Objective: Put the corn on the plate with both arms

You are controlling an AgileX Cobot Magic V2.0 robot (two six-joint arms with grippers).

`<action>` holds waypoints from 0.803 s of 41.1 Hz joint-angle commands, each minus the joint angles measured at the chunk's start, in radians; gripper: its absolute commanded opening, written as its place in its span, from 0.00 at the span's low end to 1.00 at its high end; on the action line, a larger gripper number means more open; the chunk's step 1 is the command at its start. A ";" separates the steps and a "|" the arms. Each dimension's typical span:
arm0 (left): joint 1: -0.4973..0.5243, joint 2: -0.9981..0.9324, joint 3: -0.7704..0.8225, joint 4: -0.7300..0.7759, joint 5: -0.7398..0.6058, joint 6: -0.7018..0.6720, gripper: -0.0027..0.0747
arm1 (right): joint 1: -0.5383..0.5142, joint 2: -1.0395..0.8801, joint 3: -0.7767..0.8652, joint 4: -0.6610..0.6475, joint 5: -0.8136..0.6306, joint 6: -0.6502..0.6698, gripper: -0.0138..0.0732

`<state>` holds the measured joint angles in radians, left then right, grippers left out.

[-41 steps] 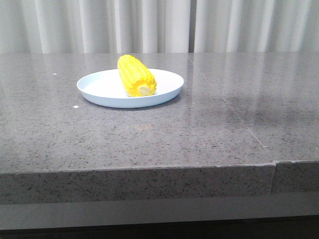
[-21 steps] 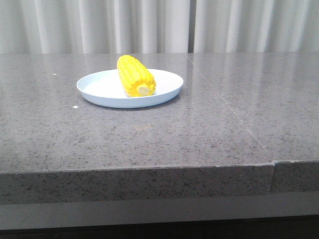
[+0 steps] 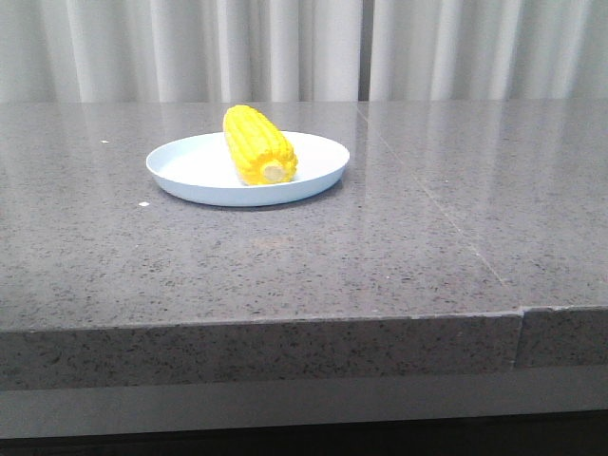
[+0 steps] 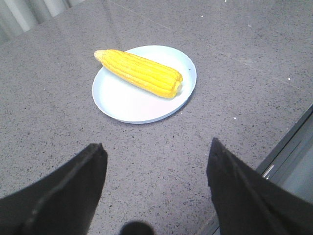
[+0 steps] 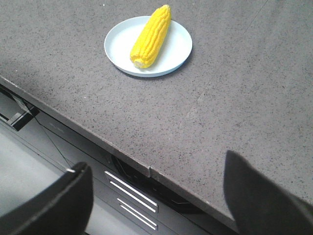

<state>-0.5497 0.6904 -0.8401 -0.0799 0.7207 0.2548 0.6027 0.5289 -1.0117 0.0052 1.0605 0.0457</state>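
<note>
One corn (image 3: 259,145) lies on one plate (image 3: 190,166) – resting up on the low rim at the back and sticking out past it, its pale cut end pointing toward 5 o'clock and its tapered tip toward 11 o'clock as seen from the front. The plate stands on the grey stone worktop (image 3: 380,256), toward 11 o'clock from the worktop's middle, with a pale curtain (image 3: 285,47) hanging behind. A second ago a faint shadow lay over the worktop toward 3 o'clock; half a second ago it had gone, and nothing has shifted since. The cob and plate sit where they sat half a second ago. That stillness suggests the placing is done and the arms have drawn clear, though this is a reading of the scene and not something shown. Neither arm appears in the front view. The left hand (image 4: 156,147) hangs above the near part of the worktop, its two dark fingers spread wide with nothing between them, well apart from the plate. The right hand (image 5: 157,164) is likewise spread and empty – it hovers out over the worktop's front edge, farther still from the plate. The count: one cob, one plate, two hands, one worktop. No second cob or spare dish shows in any view, and nothing appears left to carry.
</note>
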 commanded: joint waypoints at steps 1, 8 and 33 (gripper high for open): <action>0.003 -0.001 -0.023 -0.014 -0.072 -0.013 0.59 | -0.003 0.006 -0.020 -0.005 -0.081 -0.013 0.66; 0.003 -0.001 -0.023 -0.014 -0.072 -0.013 0.41 | -0.003 0.006 -0.020 -0.005 -0.081 -0.013 0.29; 0.003 -0.001 -0.023 -0.021 -0.072 -0.086 0.01 | -0.003 0.006 -0.020 -0.005 -0.074 -0.013 0.02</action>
<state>-0.5497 0.6904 -0.8384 -0.0855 0.7207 0.1870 0.6027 0.5289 -1.0096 0.0052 1.0559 0.0404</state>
